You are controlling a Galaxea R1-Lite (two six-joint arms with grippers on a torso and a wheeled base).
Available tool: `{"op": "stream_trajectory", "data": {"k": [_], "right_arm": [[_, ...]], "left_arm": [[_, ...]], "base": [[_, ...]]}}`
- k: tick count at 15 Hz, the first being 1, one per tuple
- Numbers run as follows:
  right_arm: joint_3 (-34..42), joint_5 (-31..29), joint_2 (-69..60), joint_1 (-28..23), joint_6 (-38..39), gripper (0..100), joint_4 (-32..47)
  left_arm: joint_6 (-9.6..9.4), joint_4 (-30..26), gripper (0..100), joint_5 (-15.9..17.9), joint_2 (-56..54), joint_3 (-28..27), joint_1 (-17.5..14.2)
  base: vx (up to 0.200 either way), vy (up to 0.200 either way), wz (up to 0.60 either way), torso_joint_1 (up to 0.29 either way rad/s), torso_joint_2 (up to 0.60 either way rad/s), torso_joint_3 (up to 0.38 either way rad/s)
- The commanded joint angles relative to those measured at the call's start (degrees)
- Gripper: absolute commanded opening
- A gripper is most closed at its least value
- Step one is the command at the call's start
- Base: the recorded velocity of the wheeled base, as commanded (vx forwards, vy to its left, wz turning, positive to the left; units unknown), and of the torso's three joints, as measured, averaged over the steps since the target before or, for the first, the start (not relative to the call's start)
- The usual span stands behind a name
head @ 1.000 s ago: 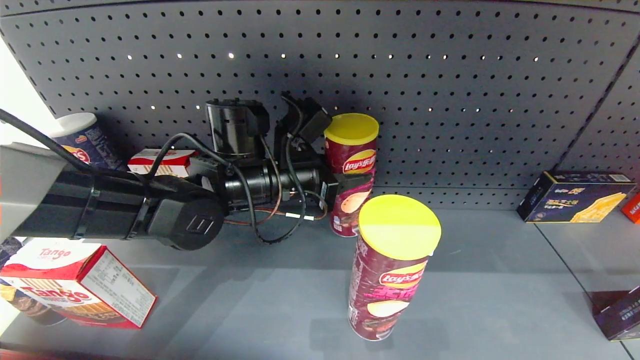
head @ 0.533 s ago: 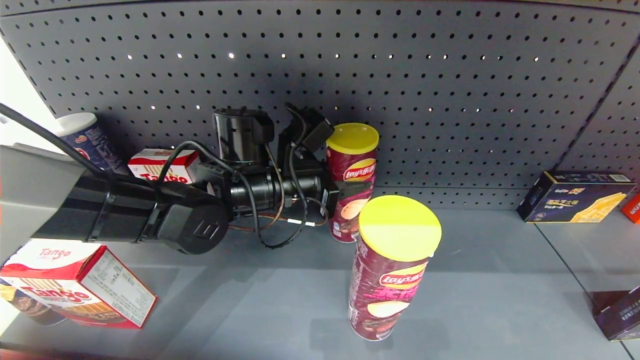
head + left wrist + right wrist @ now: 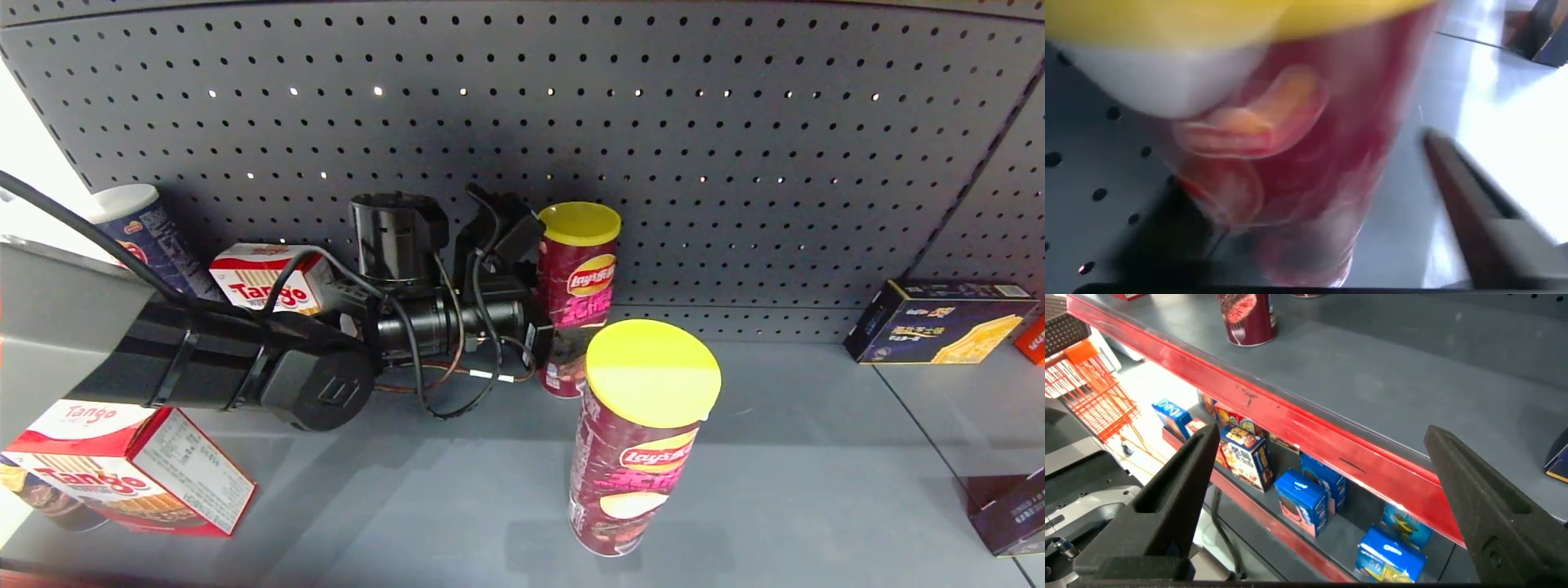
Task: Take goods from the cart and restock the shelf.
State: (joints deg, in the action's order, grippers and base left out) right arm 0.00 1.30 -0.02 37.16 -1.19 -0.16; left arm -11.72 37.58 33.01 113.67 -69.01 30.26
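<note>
A maroon chip can with a yellow lid (image 3: 581, 278) stands upright at the back of the grey shelf (image 3: 816, 457), against the pegboard. My left gripper (image 3: 562, 328) is at its lower left side and open. In the left wrist view the can (image 3: 1315, 163) is very close, and one finger (image 3: 1478, 220) stands apart from it with bare shelf between. A second, identical can (image 3: 633, 457) stands nearer the front. My right gripper (image 3: 1323, 441) hangs open and holds nothing, in front of the shelf's red edge (image 3: 1290, 408).
Red-and-white wafer boxes (image 3: 131, 474) (image 3: 265, 278) and a blue can (image 3: 143, 229) sit on the shelf's left. Dark blue boxes (image 3: 939, 320) (image 3: 1008, 514) lie on the right. An orange cart (image 3: 1086, 376) stands below left, and blue boxes (image 3: 1306, 502) fill the lower shelves.
The rear can came down and now stands on the shelf. The dark finger that crossed its front still does, lower down, and the left arm sank slightly.
</note>
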Motion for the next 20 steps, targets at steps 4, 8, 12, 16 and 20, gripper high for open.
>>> {"op": "stream_trajectory", "data": {"k": [4,8,12,16,20], "right_arm": [[0.0,0.0,0.0,0.0,0.0,100,0.0],[0.0,0.0,0.0,0.0,0.0,100,0.0],[0.0,0.0,0.0,0.0,0.0,100,0.0],[0.0,0.0,0.0,0.0,0.0,100,0.0],[0.0,0.0,0.0,0.0,0.0,100,0.0]], "left_arm": [[0.11,2.5,100,-0.2,-3.2,4.5,0.0],[0.03,7.7,100,-5.5,-7.3,14.1,-0.1],[0.11,11.2,100,-15.7,-9.0,19.5,-0.2],[0.11,11.5,100,-19.5,-8.8,19.2,-0.4],[0.11,11.4,100,-20.8,-8.5,18.9,-0.5]], "base": [[0.000,0.000,0.00,0.000,0.00,0.000],[0.000,0.000,0.00,0.000,0.00,0.000],[0.000,0.000,0.00,0.000,0.00,0.000],[0.000,0.000,0.00,0.000,0.00,0.000],[0.000,0.000,0.00,0.000,0.00,0.000]]}}
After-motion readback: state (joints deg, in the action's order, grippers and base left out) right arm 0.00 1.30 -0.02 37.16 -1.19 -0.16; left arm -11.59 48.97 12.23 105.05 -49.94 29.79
